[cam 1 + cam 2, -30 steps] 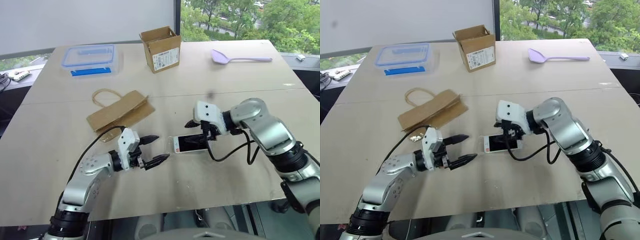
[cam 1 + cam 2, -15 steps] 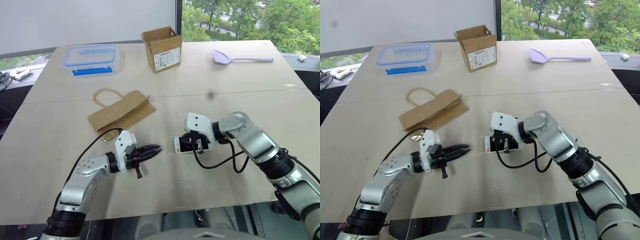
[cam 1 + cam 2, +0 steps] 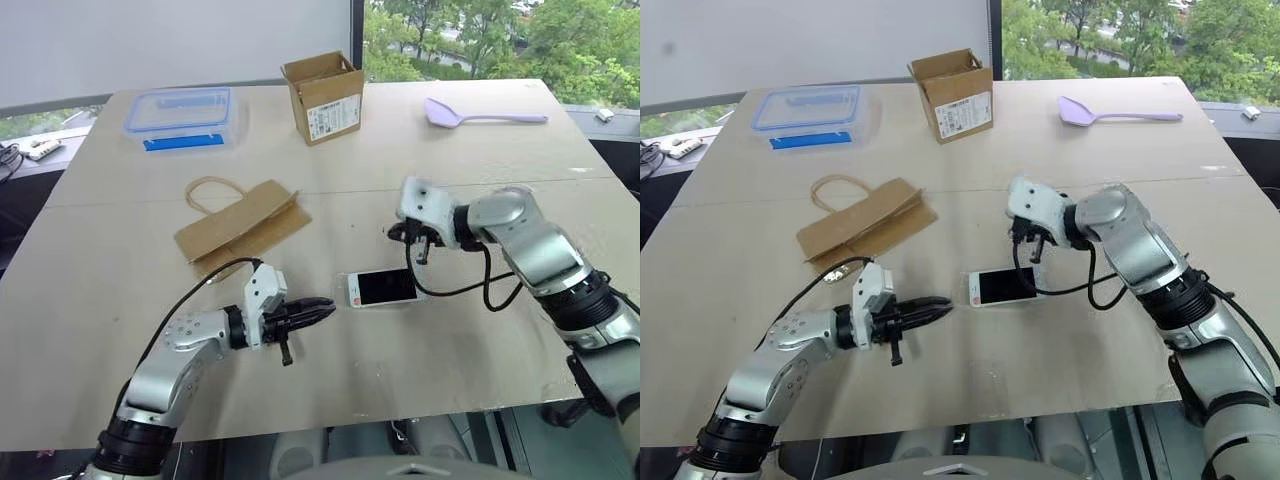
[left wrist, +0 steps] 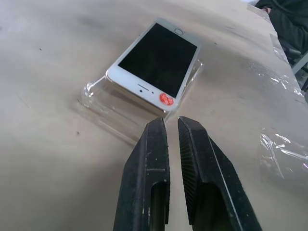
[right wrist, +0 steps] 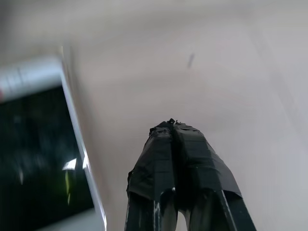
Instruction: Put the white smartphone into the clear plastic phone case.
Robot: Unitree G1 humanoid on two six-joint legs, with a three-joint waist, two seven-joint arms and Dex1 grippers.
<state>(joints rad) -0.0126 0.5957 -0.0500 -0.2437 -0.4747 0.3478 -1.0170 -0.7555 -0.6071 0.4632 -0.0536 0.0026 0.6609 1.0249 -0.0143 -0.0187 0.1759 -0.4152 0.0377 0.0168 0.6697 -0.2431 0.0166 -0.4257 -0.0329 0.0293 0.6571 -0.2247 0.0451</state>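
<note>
The white smartphone [image 3: 383,288] lies screen up on the table's near middle. It rests on the clear plastic phone case [image 4: 103,103], slightly tilted, and the case's glinting rim sticks out past the phone's end nearest my left gripper. My left gripper [image 3: 318,306] lies low just left of the phone, pointing at the case rim, shut with nothing between its fingers [image 4: 149,159]. My right gripper [image 3: 418,252] hangs just behind the phone's far right end, shut and empty, its tip [image 5: 172,126] beside the phone's edge [image 5: 38,159].
A flat brown paper bag [image 3: 240,225] lies behind my left arm. A small open cardboard box [image 3: 322,97], a clear food box with a blue-rimmed lid [image 3: 180,115] and a purple spoon [image 3: 480,115] sit along the far side. Crumpled clear wrap [image 4: 284,154] lies nearby.
My left gripper went from wide open to shut, staying left of the phone. My right gripper moved away from over the phone and drew back to the right, closing fully. The phone stayed put.
</note>
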